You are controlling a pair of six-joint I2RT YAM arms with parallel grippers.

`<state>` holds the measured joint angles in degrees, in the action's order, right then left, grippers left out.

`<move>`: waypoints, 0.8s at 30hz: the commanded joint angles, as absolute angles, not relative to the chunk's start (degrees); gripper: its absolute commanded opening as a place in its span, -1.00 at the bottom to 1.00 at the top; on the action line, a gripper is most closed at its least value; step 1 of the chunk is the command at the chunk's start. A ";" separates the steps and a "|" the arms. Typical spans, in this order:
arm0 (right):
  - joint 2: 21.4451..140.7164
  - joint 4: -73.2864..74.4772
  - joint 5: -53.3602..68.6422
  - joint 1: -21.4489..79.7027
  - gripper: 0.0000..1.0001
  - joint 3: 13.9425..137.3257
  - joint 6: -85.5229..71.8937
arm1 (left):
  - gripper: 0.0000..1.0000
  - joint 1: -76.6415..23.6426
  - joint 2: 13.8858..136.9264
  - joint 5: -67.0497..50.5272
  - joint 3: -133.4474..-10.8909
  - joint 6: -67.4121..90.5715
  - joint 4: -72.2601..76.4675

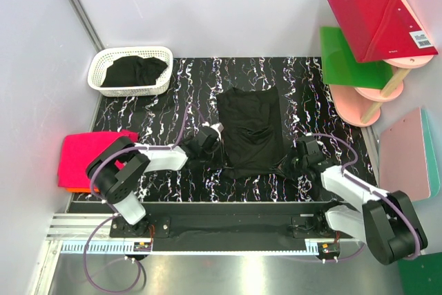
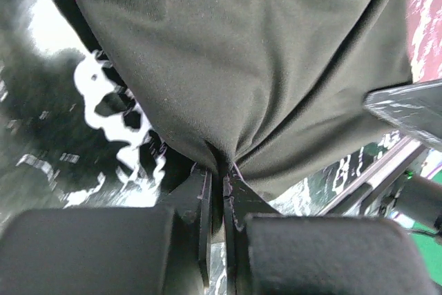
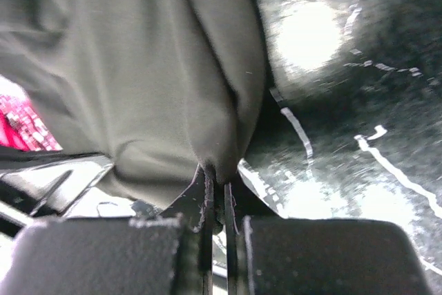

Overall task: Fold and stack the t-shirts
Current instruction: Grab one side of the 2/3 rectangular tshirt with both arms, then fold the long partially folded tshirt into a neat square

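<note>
Black tee point(image 1: 250, 129), soft jersey by the look of it, is lying flat in the middle of the table with its near edge towards the arms. At its left near corner the left gripper point(image 2: 222, 170) is pinched tight on a fold of cloth, and you can see the fabric bunching right into the closed jaws. At the right near corner the right gripper point(image 3: 215, 174) is doing the same, clamped on a little tuck of the edge.

My guess is that it's light and limp, so the middle will sag and drag if it's lifted by two corners. The corners look like the sane place to hold it, evenly spread so the fold lands straight. It's not fragile and not slippery.

The surface is a black tabletop point(image 1: 179, 81) with white marbling. Going left to right around the room:
- a folded hot-pink tee point(image 1: 90, 153) with an orange one point(image 1: 74, 188) peeking out underneath
- a white basket point(image 1: 138, 89) holding another black shirt point(image 1: 135, 70)
- a green board point(image 1: 345, 56) and a red board point(image 1: 380, 22) on a pink rack point(image 1: 366, 112) far right

Plain white walls all round.
</note>
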<state>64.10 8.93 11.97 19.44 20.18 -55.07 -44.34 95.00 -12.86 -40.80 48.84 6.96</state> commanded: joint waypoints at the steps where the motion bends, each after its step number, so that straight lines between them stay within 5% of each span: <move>1: 59.07 9.84 14.15 19.69 -1.00 21.18 -53.79 | -1.00 -44.65 91.41 -10.37 -38.32 45.88 -3.16; 9: 55.81 10.28 8.72 19.69 -1.00 27.68 -48.18 | -0.99 -44.56 87.98 -9.23 -46.12 42.46 -10.72; 24: 73.82 -3.42 1.84 19.60 -1.00 44.81 -38.67 | -0.95 -35.16 93.24 -11.07 -67.22 35.34 -18.28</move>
<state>70.02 4.45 4.93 19.75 39.48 -41.69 -37.95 90.70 -11.09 -60.69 38.89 -16.45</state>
